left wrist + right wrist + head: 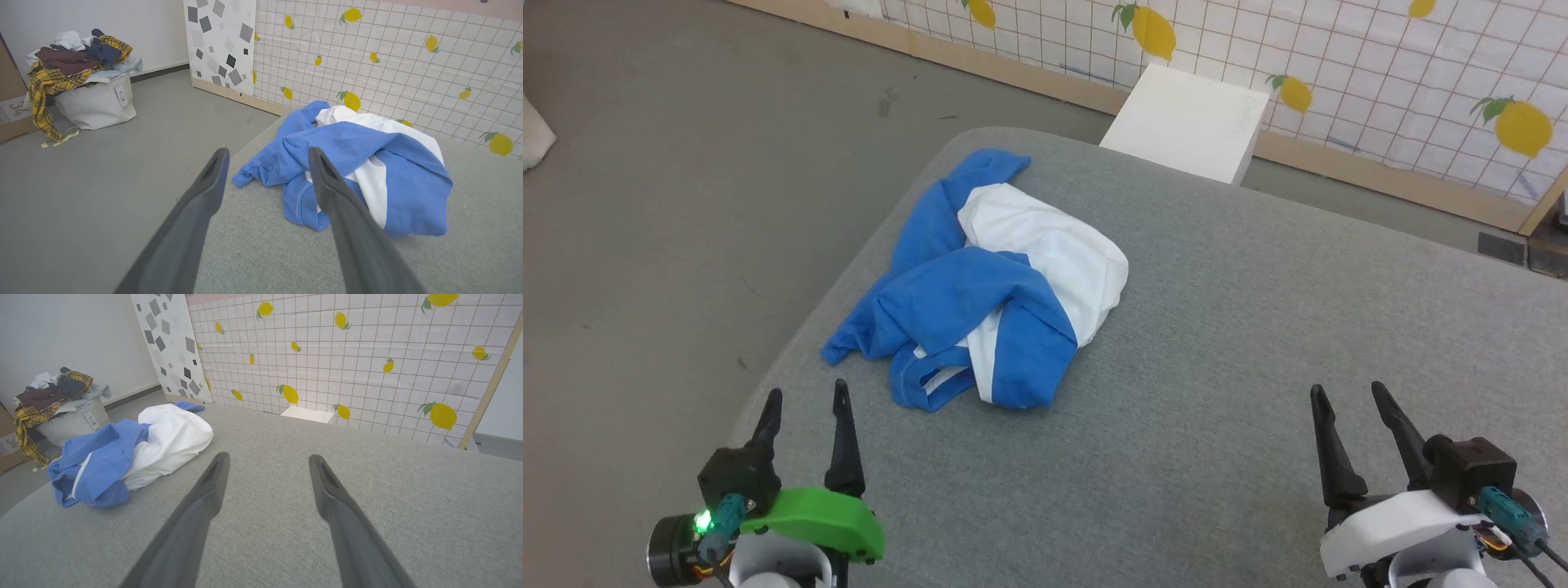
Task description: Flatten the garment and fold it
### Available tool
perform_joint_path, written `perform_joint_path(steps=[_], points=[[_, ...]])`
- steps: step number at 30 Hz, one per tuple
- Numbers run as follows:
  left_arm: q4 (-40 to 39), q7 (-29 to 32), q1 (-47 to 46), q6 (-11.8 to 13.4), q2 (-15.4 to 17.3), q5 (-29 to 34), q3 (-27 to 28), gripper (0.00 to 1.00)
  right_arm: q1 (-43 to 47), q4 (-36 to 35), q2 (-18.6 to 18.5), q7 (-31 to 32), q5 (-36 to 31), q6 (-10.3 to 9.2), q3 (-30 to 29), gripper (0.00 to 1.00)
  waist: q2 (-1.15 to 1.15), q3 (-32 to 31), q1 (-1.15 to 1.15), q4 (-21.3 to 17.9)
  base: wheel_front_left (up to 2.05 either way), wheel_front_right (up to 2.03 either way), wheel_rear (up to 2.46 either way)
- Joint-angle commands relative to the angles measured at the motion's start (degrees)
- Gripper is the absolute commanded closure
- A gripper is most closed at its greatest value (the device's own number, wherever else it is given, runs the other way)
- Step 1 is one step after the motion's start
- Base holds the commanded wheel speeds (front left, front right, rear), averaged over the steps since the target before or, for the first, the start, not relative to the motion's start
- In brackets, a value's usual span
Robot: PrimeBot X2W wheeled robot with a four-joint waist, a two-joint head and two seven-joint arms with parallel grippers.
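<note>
A: How do the grippers stand?

B: The left gripper (807,388) and the right gripper (1346,388) both hover low over the near edge of the tabletop (1258,327). Each has its fingers spread wide and holds nothing. Neither touches cloth.

A: Why there?

B: I'd judge it a ready stance: fingers point forward across the tabletop, so either arm can reach in. The left one is near the garment (1005,278), almost in line with it. The right one is well apart from it, over bare grey cloth.

A: And the garment itself?

B: It is a crumpled heap on the left part of the tabletop, close to the left edge and the rounded far corner. Blue sleeve cloth is thrown over the white body, so nothing lies flat.

A: Which way does it point?

B: As a heap, its long axis runs roughly from the robot's side toward the far wall (1339,49), leaning a little left to right. One blue end reaches toward the far corner, and another trails to the near left edge. A blue hemmed opening faces the left gripper, though I cannot tell whether it is neck or cuff. Front or back up, I cannot tell either.

A: So, progress?

B: The flattening looks not yet begun.
</note>
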Motion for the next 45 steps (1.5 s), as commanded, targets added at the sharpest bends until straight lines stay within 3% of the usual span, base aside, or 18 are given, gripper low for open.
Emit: perform_joint_path(steps=[1, 7, 11, 20, 24, 30, 31, 32, 33, 37, 39, 40, 45], points=[[0.5, -0.6, -1.4, -0.3, -0.2, -0.4, -0.2, 0.00, 0.4, 0.4, 0.0, -0.6, 0.5, -0.07, 0.0, 0.00, 0.00, 0.3, 0.00, -0.2, 0.00, 0.00, 0.00], [6.2, 2.6, -9.4, -2.7, 0.2, -2.6, -1.3, 0.00, -0.1, 0.2, 0.1, -0.7, 0.1, -0.08, -0.4, 0.00, 0.00, 1.8, 0.00, -1.8, 0.00, 0.00, 0.00], [14.2, 12.1, -19.0, -4.8, 1.1, -5.6, -2.2, 0.00, -0.6, -0.7, 0.1, 0.0, -1.0, -0.08, -0.9, 0.00, 0.00, 4.1, 0.00, -3.4, 0.00, 0.00, 0.00], [31.0, 39.4, -38.4, -7.8, 2.8, -11.6, -6.9, 0.00, -1.3, -3.9, 0.1, 1.9, -3.1, -0.09, -2.9, 0.00, 0.00, 11.0, 0.00, -8.3, 0.00, 0.00, 0.00], [36.7, 46.7, -41.8, -8.3, 3.8, -12.3, -9.6, 0.00, -1.6, -5.5, 0.1, 2.4, -3.4, -0.09, -3.5, 0.00, 0.00, 13.8, 0.00, -9.6, 0.00, 0.00, 0.00], [45.2, 52.5, -42.2, -8.2, 3.8, -14.8, -10.0, 0.00, -2.6, -6.9, 0.1, 2.4, -3.7, -0.10, -4.2, 0.00, 0.00, 16.9, 0.00, -10.4, 0.00, 0.00, 0.00], [46.3, 53.1, -42.0, -8.3, 3.6, -15.2, -10.3, 0.04, -2.6, -6.9, 0.1, 2.3, -3.7, -0.10, -4.4, 0.00, 0.00, 17.1, 0.00, -10.2, 0.00, 0.00, 0.00], [47.0, 52.4, -41.9, -8.4, 3.5, -15.7, -10.2, 0.91, -2.7, -6.9, 0.1, 2.2, -3.7, -0.10, -4.6, 0.00, 0.00, 17.3, 0.00, -10.0, 0.00, 0.00, 0.00], [47.3, 50.9, -41.8, -8.5, 3.5, -16.0, -10.1, 1.00, -2.7, -6.8, 0.1, 2.2, -3.8, -0.10, -4.8, 0.00, 0.00, 17.4, 0.00, -9.8, 0.00, 0.00, 0.00], [46.2, 39.7, -40.1, -8.4, 2.9, -18.3, -7.1, 1.00, -2.9, -5.8, 0.1, 1.7, -3.3, -0.10, -4.9, 0.00, 0.00, 16.2, 0.00, -8.7, 0.00, 0.00, 0.00], [44.6, 31.6, -39.8, -8.4, 2.6, -19.8, -4.8, 1.00, -2.8, -4.9, 0.1, 1.2, -2.9, -0.10, -4.8, 0.00, 0.00, 14.9, 0.00, -8.0, 0.00, 0.00, 0.00], [42.4, 24.1, -40.3, -8.5, 2.7, -19.8, -4.0, 1.00, -2.5, -3.8, 0.1, 0.6, -2.3, -0.10, -4.9, 0.00, 0.00, 13.2, 0.00, -6.7, 0.00, 0.00, 0.00], [35.9, 13.7, -45.3, -8.9, 4.4, -18.7, -5.7, 1.00, -1.9, -0.8, 0.1, -0.8, -0.7, -0.10, -4.0, 0.00, 0.00, 8.6, 0.00, -5.3, 0.00, 0.00, 0.00]])
